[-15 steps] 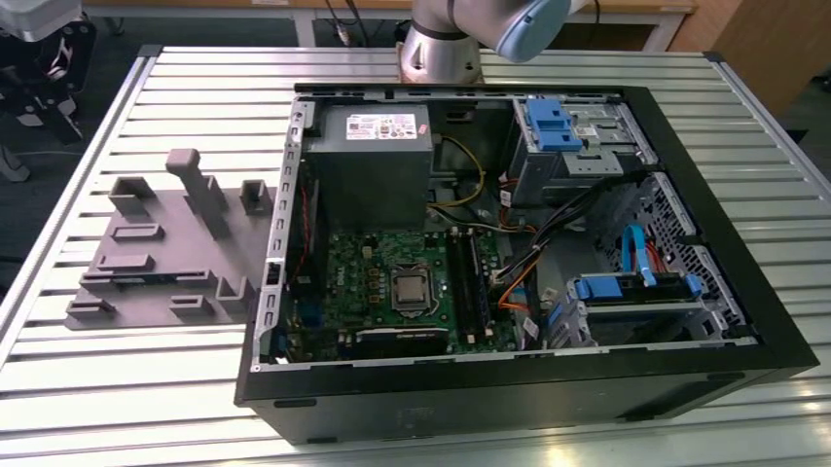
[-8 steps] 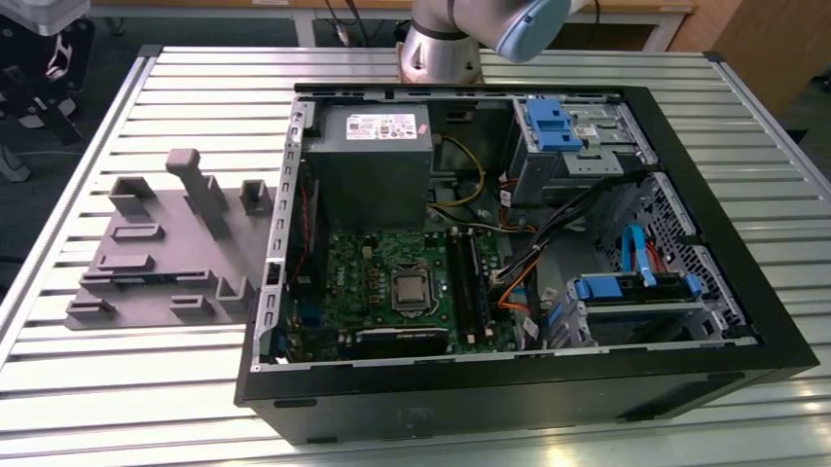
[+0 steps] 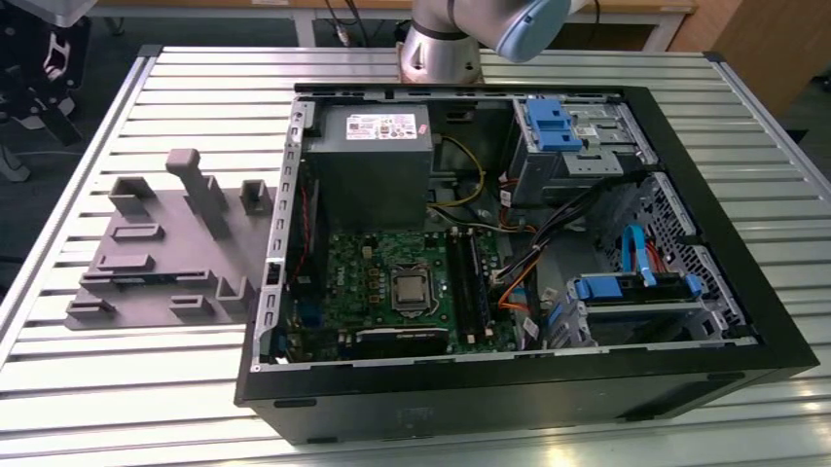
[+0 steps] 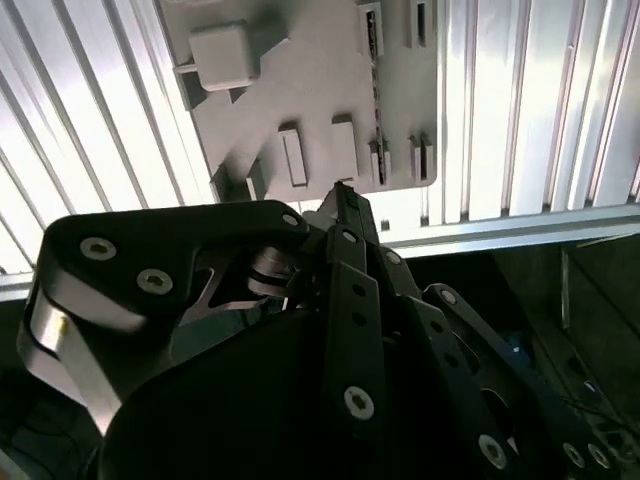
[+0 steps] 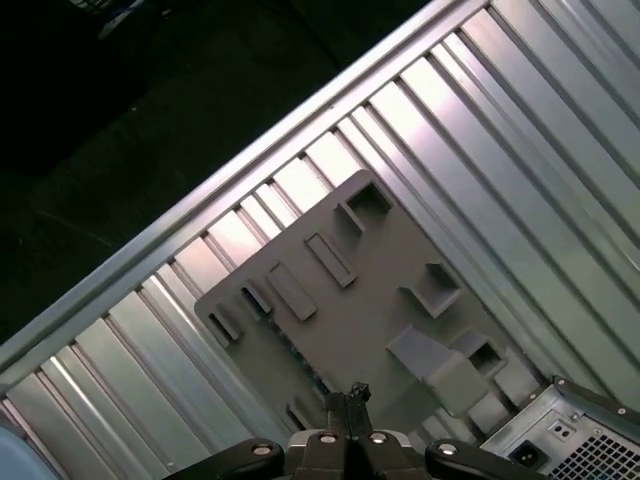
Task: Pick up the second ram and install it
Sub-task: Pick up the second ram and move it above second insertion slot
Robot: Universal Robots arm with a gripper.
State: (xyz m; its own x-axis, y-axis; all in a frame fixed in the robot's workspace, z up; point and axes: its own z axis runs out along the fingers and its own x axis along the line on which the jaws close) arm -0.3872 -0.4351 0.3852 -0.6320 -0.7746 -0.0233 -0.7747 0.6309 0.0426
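Second ram cannot be placed for certain. On the motherboard (image 3: 350,277), just to the exterior view's right of the single processor socket (image 3: 411,290), two long dark strips (image 3: 462,282) lie side by side, running near to far. I cannot tell whether either one is a seated stick or an empty rail.

One end effector (image 5: 347,393) shows in both wrist views with its two fingertips (image 4: 343,192) drawn together and nothing visible between them. Beneath it lies one grey fixture plate (image 5: 370,290) with several raised blocks and shallow pockets. No green board can be made out in those pockets.

In the exterior view this plate rests flat on the slatted metal tabletop (image 3: 195,88), just beside the exterior view's left wall of one open black computer case (image 3: 727,321). Inside the case there is one grey power supply (image 3: 368,161) at the far side, above the motherboard. Two blue drive brackets sit toward the exterior view's right, one far (image 3: 559,122) and one near (image 3: 624,287). A bundle of orange and black wires (image 3: 513,292) runs between the motherboard and the near bracket. The single arm (image 3: 442,49) rises from the far edge of the tabletop, behind the case.
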